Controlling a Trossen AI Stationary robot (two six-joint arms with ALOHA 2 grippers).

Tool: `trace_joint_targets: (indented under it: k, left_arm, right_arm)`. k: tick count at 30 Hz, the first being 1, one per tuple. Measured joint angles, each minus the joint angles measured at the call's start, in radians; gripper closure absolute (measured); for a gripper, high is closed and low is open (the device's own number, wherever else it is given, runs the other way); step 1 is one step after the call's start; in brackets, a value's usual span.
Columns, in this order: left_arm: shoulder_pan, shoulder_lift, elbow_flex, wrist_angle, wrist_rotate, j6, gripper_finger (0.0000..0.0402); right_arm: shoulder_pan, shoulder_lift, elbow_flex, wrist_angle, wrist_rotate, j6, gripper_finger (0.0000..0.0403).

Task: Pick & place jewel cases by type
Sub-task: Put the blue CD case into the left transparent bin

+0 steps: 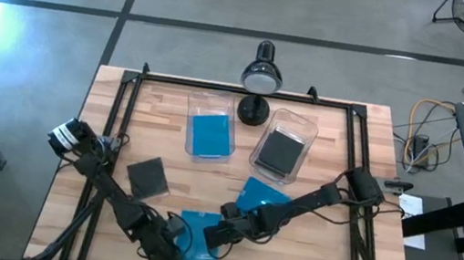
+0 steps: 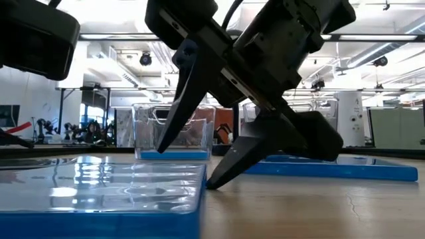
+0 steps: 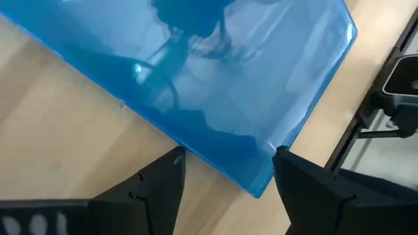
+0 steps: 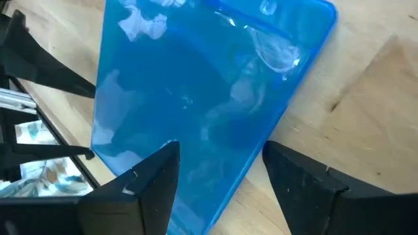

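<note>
A bright blue jewel case (image 1: 198, 236) lies flat near the table's near edge. It also shows in the low view (image 2: 99, 192). My left gripper (image 1: 175, 249) is open at its near left corner (image 3: 261, 183), one finger on either side of that corner. My right gripper (image 1: 212, 236) is open at its right edge. One finger stands over the case (image 4: 196, 98) and the other over the wood beside it. A second blue case (image 1: 261, 194) and a dark grey case (image 1: 148, 177) lie flat on the table. My left gripper's fingers (image 3: 287, 170) stand close on either side of the blue case's corner; I cannot tell whether they touch it. My right gripper slants down from the table's right. Its lower fingertip (image 2: 216, 180) is down on the wood right beside the case's right edge (image 2: 202, 178). I cannot tell whether it touches the edge. The other finger is raised above the case.
Two clear bins stand at the far middle. The left bin (image 1: 194, 106) holds a blue case and the right bin (image 1: 306, 127) a dark one. A black desk lamp (image 1: 260, 79) stands between them at the far edge. A black frame (image 1: 126, 96) runs round the table.
</note>
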Motion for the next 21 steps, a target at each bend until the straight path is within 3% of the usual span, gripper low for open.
trace_joint_targets:
  k: [4,16,21]
  left_arm:
    - [0.001,0.008,0.0,0.013,-0.006,0.025,0.0188]
    - [-0.023,0.01,-0.033,0.033,-0.019,0.088,0.0188]
    - [-0.022,0.01,-0.038,0.042,-0.047,0.08,0.0188]
  right_arm:
    - [-0.006,0.002,0.002,0.005,-0.007,-0.026,0.0179]
    - [-0.027,-0.123,0.061,0.088,-0.042,-0.38,0.0179]
    - [-0.027,-0.104,0.086,0.071,-0.039,-0.403,0.0179]
